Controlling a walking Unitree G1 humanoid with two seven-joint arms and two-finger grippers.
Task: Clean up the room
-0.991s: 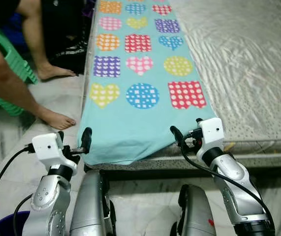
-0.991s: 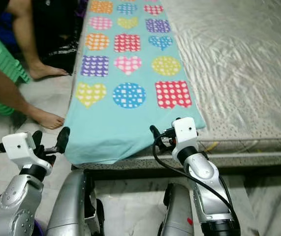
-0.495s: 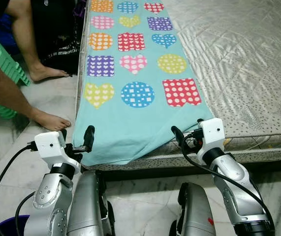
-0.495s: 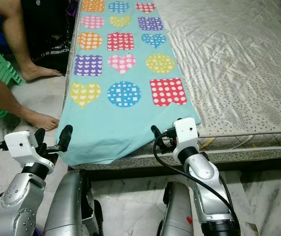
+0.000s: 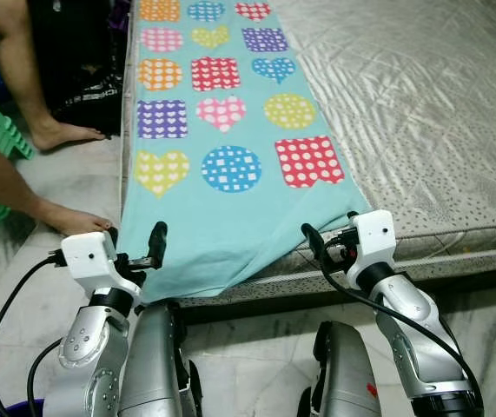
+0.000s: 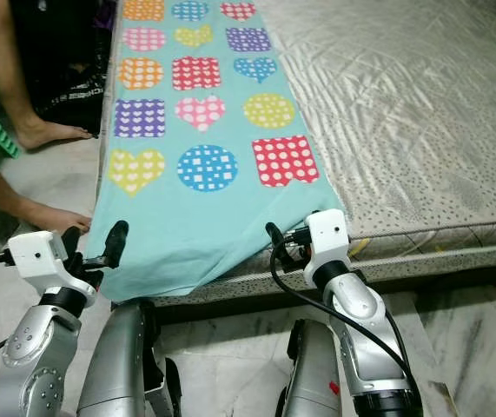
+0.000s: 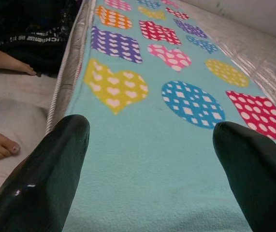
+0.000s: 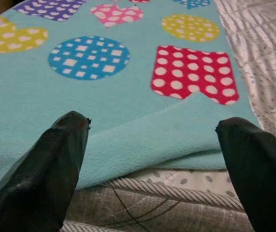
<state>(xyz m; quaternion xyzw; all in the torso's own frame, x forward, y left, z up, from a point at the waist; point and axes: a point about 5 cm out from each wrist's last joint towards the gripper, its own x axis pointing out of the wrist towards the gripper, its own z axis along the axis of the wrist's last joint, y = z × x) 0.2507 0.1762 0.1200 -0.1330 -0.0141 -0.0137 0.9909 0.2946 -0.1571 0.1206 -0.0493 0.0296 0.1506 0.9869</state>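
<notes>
Blanket [image 5: 230, 148], turquoise with coloured hearts, circles and squares, lies flat along the mattress's [image 5: 421, 113] left side, its near edge drooping over the mattress end. Left gripper [image 5: 135, 252] hovers at the blanket's near left corner, right gripper [image 5: 326, 246] at its near right corner; both spread wide, holding nothing. A person's feet [image 5: 74, 221] rest on the floor left of the blanket.

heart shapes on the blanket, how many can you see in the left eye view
5 on the blanket: yellow in the nearest row, pink in the middle of the next, blue, yellow and red farther up. More may lie beyond the top edge.
</notes>
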